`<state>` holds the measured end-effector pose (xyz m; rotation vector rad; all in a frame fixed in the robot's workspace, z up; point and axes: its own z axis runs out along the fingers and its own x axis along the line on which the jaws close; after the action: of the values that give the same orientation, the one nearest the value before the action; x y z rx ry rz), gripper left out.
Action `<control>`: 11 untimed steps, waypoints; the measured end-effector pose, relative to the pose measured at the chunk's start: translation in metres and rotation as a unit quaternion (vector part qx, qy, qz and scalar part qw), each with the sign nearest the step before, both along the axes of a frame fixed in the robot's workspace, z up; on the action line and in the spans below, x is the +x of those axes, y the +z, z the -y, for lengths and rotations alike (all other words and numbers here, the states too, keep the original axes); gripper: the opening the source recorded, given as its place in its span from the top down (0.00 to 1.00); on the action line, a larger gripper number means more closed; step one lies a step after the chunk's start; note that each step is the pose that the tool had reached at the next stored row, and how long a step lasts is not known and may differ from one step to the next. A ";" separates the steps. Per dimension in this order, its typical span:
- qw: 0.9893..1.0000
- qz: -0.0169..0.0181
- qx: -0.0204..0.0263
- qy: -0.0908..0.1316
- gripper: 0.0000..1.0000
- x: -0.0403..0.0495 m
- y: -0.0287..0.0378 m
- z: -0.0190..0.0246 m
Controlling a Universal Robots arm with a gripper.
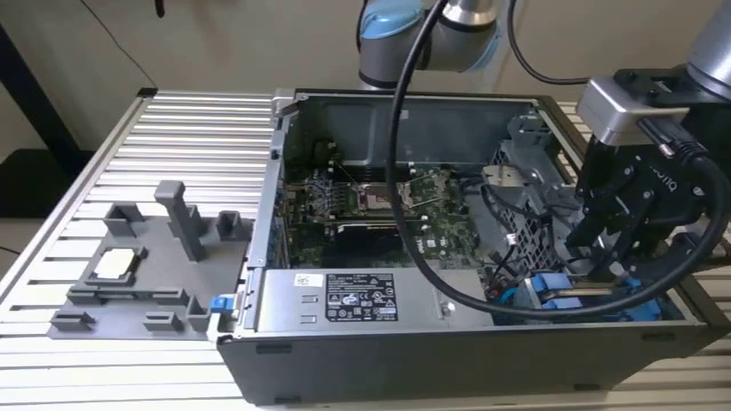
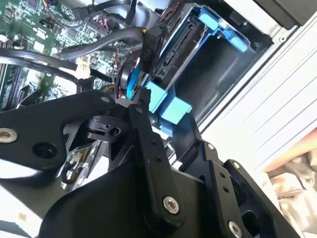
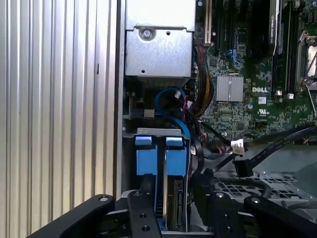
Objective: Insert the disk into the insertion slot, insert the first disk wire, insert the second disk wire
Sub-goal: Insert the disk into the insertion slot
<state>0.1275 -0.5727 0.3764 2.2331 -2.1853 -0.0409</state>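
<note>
The disk (image 3: 176,203) in its blue carrier (image 3: 177,157) stands on edge inside the insertion slot (image 3: 148,132), beside a second blue carrier (image 3: 146,158). My black gripper (image 3: 174,178) reaches down over it with one finger on each side of the carrier's end, still open. In the second wrist view the gripper (image 2: 166,111) is open at the blue end piece and the disk (image 2: 181,47) runs away behind it. A black connector (image 2: 148,44) hangs close to the disk's edge. In the exterior view the gripper (image 1: 600,265) dips into the case's near right corner.
The open computer case (image 1: 274,171) lies on a slatted aluminium table (image 1: 183,128). A loose black plug (image 3: 242,166), a blue cable (image 3: 171,99) and the motherboard (image 3: 247,99) lie by the bay. A silver box (image 1: 342,300) sits beside it, and a grey fixture (image 1: 149,257) stands at the exterior view's left.
</note>
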 end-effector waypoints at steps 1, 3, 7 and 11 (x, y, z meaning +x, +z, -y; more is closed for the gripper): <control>1.000 0.000 0.000 0.000 0.53 0.0000 0.0045 0.0000; 1.000 0.000 0.000 0.000 0.53 0.0000 0.0135 0.0000; 1.000 0.001 0.000 0.000 0.53 -0.0003 0.0252 -0.0008; 1.000 0.028 0.006 0.000 0.53 -0.0015 0.0253 -0.0013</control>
<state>0.1260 -0.5714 0.4016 2.2689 -2.2189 0.0087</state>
